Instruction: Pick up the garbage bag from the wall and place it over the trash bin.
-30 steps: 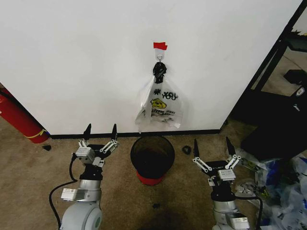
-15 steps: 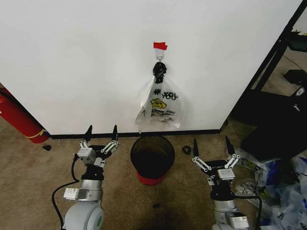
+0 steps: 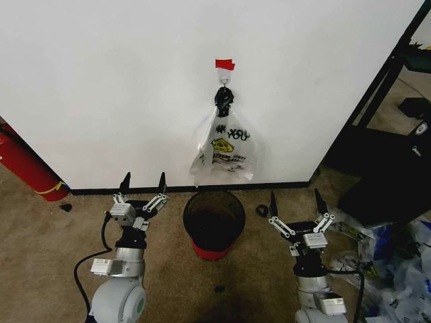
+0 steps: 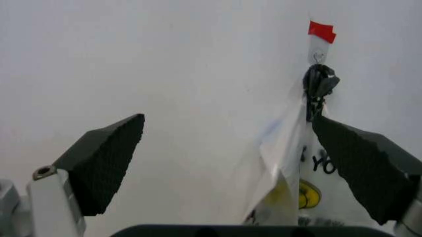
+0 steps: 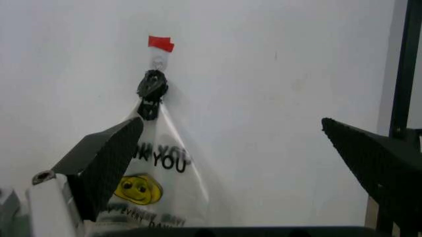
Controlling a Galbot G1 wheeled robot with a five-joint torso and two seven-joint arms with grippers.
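The garbage bag [image 3: 201,147] hangs from a small hook [image 3: 224,82] on the white wall [image 3: 101,81], under red tape [image 3: 225,64]. It is a white "THANK YOU" bag [image 3: 232,151] with a yellow smiley; a black knot sits at the hook. The black mesh trash bin [image 3: 195,225] with a red base stands on the carpet right below. My left gripper [image 3: 143,180] is open left of the bin. My right gripper [image 3: 295,196] is open to the bin's right. Both point at the wall, with nothing between their fingers.
A red cylinder [image 3: 23,165] leans by the wall at far left. A black rack [image 3: 397,101] stands at the right, with crumpled plastic bags [image 3: 404,269] on the floor before it. A small black object [image 3: 261,210] lies right of the bin.
Both grippers have crept slightly toward the wall, the left one a little more. The bag and the bin have not moved.
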